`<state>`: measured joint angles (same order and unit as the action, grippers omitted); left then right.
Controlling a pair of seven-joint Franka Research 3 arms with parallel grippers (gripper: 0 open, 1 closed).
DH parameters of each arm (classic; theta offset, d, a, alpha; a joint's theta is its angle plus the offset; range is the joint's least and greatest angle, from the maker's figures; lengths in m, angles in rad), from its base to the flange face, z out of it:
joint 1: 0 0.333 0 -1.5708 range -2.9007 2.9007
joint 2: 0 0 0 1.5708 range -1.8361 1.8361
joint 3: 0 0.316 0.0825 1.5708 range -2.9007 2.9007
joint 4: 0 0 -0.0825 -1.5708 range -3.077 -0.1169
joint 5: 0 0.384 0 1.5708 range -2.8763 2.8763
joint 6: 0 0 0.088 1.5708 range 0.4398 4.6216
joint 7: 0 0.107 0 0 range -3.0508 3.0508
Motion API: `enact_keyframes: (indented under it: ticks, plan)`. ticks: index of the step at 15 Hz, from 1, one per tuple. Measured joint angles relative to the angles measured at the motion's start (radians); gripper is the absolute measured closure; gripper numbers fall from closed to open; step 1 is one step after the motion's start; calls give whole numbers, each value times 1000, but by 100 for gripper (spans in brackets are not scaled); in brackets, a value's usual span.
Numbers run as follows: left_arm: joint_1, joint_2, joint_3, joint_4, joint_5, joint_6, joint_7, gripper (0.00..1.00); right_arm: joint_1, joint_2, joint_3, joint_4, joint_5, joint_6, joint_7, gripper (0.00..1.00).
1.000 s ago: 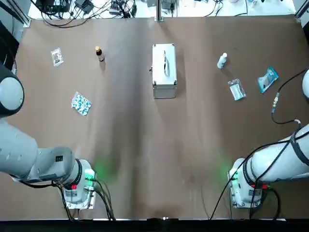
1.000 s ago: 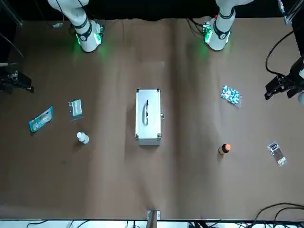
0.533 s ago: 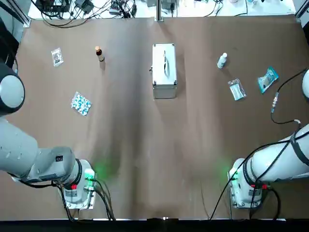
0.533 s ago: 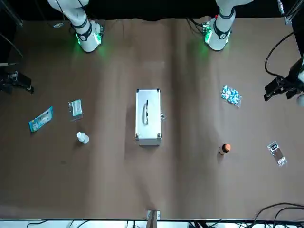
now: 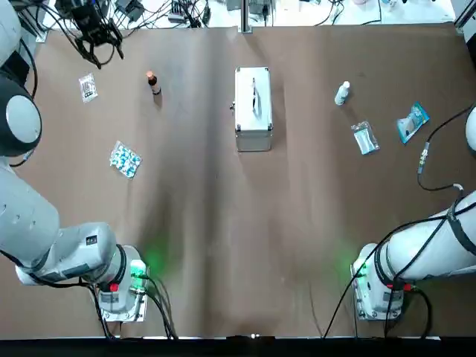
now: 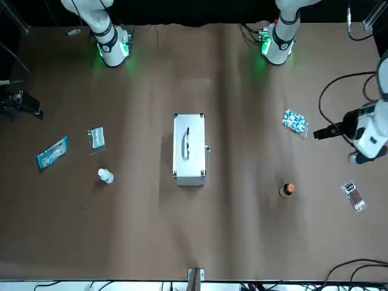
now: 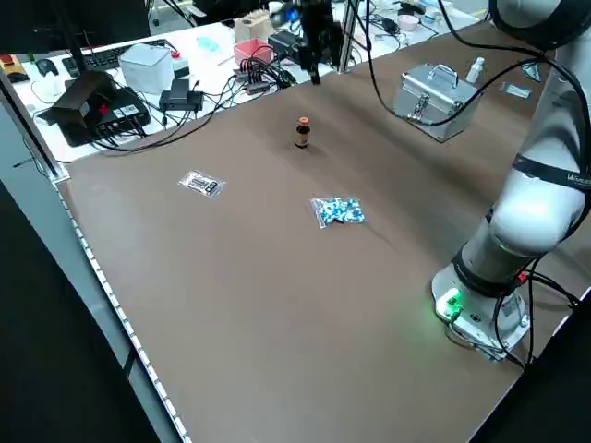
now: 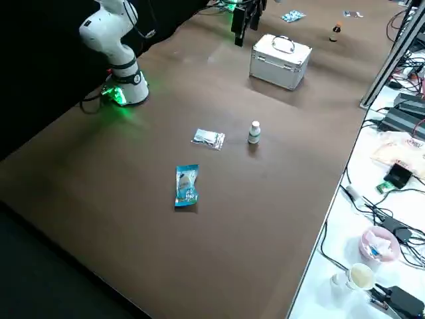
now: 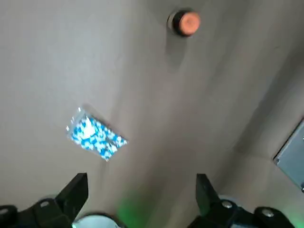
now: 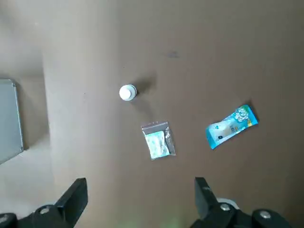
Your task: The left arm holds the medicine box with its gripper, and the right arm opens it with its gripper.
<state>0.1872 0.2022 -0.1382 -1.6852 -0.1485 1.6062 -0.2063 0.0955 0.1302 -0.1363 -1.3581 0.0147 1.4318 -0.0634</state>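
The medicine box (image 5: 253, 108) is a silver metal case with a handle on its shut lid, standing past the table's middle in the top view, but at about the middle in the front view (image 6: 189, 148). My left gripper (image 5: 95, 33) hangs over the far left corner, well away from the box. In its wrist view the left gripper (image 9: 141, 192) is open and holds nothing. My right gripper (image 6: 21, 104) hovers beyond the table's right edge. The right gripper (image 10: 140, 194) is open and empty too, with a corner of the box (image 10: 9, 121) in that view.
On the left lie a brown bottle with an orange cap (image 5: 152, 82), a blue pill blister (image 5: 125, 159) and a small packet (image 5: 88, 87). To the right of the box are a white bottle (image 5: 341, 93), a zip bag (image 5: 364, 137) and a blue sachet (image 5: 412, 121).
My left arm has swung, bringing its gripper into the top view at the far left corner and inward from the edge in the front view. The right arm and box have not moved.
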Motion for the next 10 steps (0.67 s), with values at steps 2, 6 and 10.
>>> enact_keyframes:
  ticks: [2,6,10]
  plan:
    - [-7,5,-4,-44,-3,5,-95,0,16,1,6,-1,1,0,-1,1]
    - [-11,17,-25,-130,-75,93,-324,0,135,20,11,-10,2,-1,14,1]
    - [-16,18,-92,-220,-144,261,-562,0,263,52,14,-18,5,22,48,1]
